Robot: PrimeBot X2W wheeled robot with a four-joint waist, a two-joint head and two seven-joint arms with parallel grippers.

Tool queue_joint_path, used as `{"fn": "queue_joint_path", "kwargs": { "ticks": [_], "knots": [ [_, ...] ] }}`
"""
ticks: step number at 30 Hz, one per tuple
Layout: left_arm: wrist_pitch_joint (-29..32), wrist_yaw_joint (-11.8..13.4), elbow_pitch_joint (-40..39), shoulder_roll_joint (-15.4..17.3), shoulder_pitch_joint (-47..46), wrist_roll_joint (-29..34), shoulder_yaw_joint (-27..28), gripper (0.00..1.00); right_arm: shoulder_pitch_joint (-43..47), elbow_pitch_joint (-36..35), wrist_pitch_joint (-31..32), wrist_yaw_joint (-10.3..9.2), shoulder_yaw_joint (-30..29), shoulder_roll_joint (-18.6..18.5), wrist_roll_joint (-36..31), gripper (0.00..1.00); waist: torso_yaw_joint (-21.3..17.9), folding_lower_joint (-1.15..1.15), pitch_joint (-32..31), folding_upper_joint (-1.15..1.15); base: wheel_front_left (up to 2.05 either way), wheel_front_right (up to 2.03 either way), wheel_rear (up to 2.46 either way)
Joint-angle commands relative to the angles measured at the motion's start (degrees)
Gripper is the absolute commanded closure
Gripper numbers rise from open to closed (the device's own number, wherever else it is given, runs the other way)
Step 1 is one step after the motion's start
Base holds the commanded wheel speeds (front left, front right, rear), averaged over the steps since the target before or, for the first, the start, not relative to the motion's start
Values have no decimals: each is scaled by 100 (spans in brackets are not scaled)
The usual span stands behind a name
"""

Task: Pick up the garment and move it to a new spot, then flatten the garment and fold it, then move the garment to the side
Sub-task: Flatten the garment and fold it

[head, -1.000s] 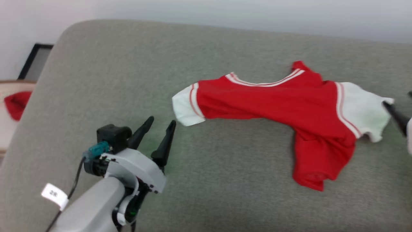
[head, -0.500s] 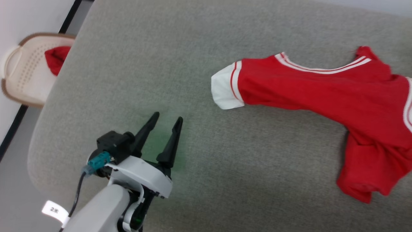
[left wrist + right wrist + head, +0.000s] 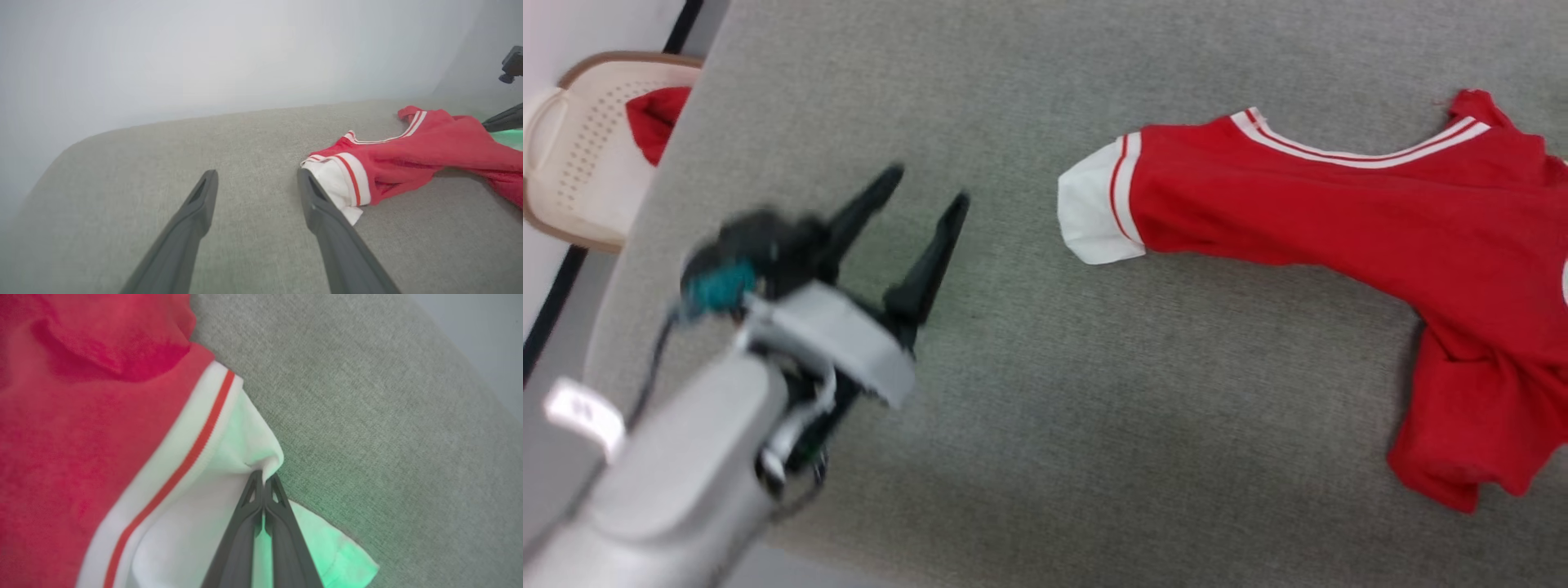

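1. The garment [image 3: 1339,212] is lying rumpled on the grey cushion [image 3: 1094,425], reaching from the middle of the head view out toward 3 o'clock.
2. The left gripper [image 3: 928,186] is hanging over the cushion with its fingers spread wide, gripping nothing (it is blurred in the head view). The garment's nearer white sleeve is sitting at its 3 o'clock, close but apart.
3. The right gripper [image 3: 264,477] is pinching the far white sleeve's edge between closed fingers, with the red body spreading toward 10 o'clock.
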Motion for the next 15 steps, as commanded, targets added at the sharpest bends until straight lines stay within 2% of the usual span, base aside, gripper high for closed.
{"fn": "queue_joint_path", "kwargs": {
  "ticks": [1,4,7,10,12,15],
  "knots": [
    [239,-157,12,41,-337,37,-62,0,21,90,8,-8,165,66,-12,100,-111,0,44,0,0,0,0],
    [965,-560,273,-85,-1038,-324,-173,0,-163,20,-24,-7,326,186,26,100,-266,0,138,0,0,0,0],
    [1796,-776,828,-379,-1759,-1003,-306,0,-339,-35,-27,-7,475,227,67,100,-393,0,258,0,0,0,0],
    [2426,-832,1412,-546,-2469,-1178,-764,0,-554,-75,-61,-8,588,237,119,100,-512,0,419,0,0,0,0],
    [2723,-831,1716,-725,-2728,-1681,-982,0,-687,-90,-84,-9,635,261,168,100,-580,0,517,0,0,0,0],
    [3201,-825,2120,-580,-3133,-1965,-1495,0,-860,-126,-87,-9,768,310,182,100,-688,0,655,0,0,0,0]
  ]
}}
